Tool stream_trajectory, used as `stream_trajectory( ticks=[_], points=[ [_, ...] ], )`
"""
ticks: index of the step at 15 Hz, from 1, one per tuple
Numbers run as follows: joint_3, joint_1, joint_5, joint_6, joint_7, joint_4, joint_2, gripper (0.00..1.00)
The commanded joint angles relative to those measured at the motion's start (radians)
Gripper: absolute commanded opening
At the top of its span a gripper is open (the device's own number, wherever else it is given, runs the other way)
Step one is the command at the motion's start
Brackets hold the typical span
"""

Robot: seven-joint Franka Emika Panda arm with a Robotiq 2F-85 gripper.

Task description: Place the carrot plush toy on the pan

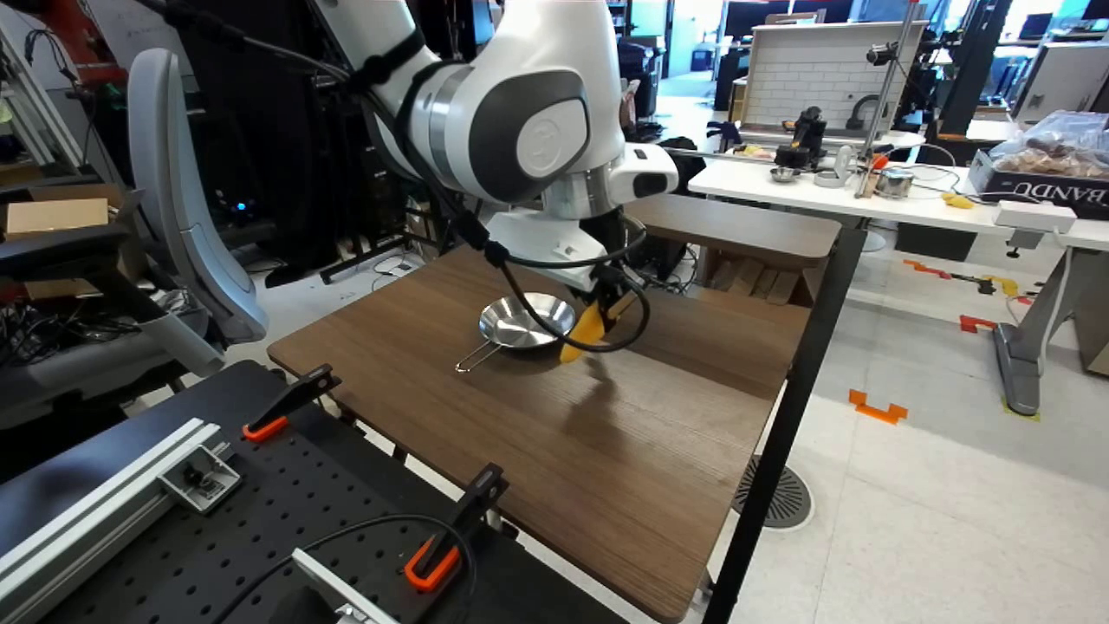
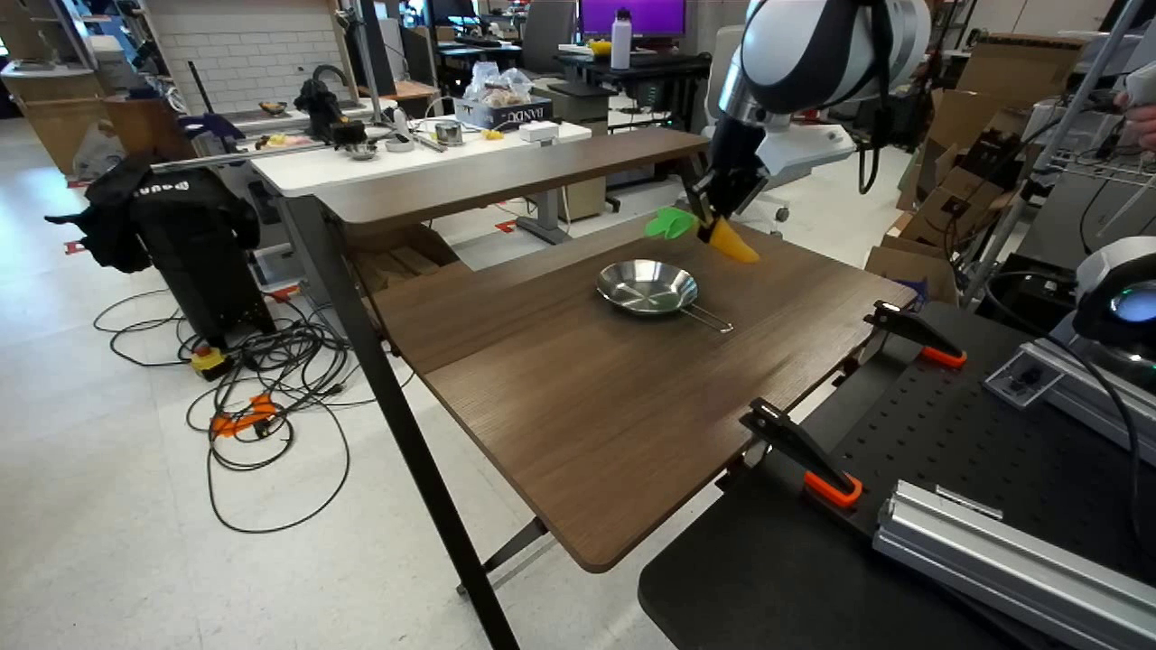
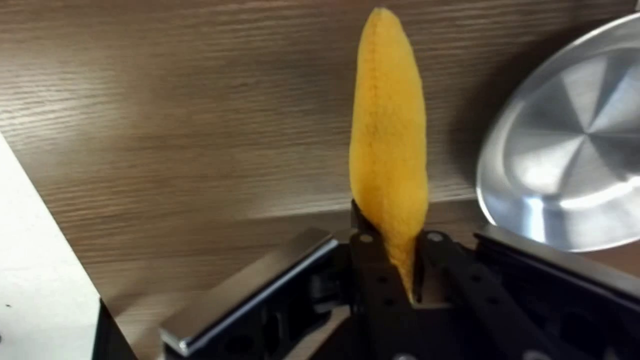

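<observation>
The carrot plush toy [image 3: 390, 120] is orange-yellow and held in my gripper [image 3: 395, 245], which is shut on it; its body points away from the fingers in the wrist view. Its green leafy tip [image 2: 670, 222] shows in an exterior view and is hidden in the wrist view. The carrot's body shows in both exterior views [image 1: 586, 334] [image 2: 733, 244], held above the wooden table. The silver pan [image 3: 560, 155] lies on the table with nothing in it, beside the carrot and apart from it in the wrist view. It shows in both exterior views [image 1: 511, 328] [image 2: 646, 291], with its thin wire handle.
The brown table [image 2: 623, 406] has a raised shelf [image 2: 515, 185] along one edge. Two black clamps with orange handles [image 1: 459, 529] [image 1: 290, 403] sit at the edge by a black perforated board [image 1: 286, 520]. A black cable [image 1: 645, 321] hangs in a loop from the arm.
</observation>
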Motion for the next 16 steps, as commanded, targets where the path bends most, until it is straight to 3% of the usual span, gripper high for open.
stream_trajectory(
  ticks=[1,5,10,11,13,16],
  points=[
    [0.062,0.004,0.043,-0.044,-0.038,-0.008,-0.047,0.03],
    [0.116,0.011,0.063,-0.067,-0.05,-0.002,-0.042,0.03],
    [0.128,0.041,0.07,-0.114,-0.053,0.012,-0.028,0.03],
    [0.129,0.044,0.069,-0.129,-0.059,0.013,-0.026,0.37],
    [0.121,0.06,0.062,-0.143,-0.057,0.014,-0.024,0.45],
    [0.115,0.074,0.059,-0.158,-0.057,0.015,-0.023,0.66]
  ],
)
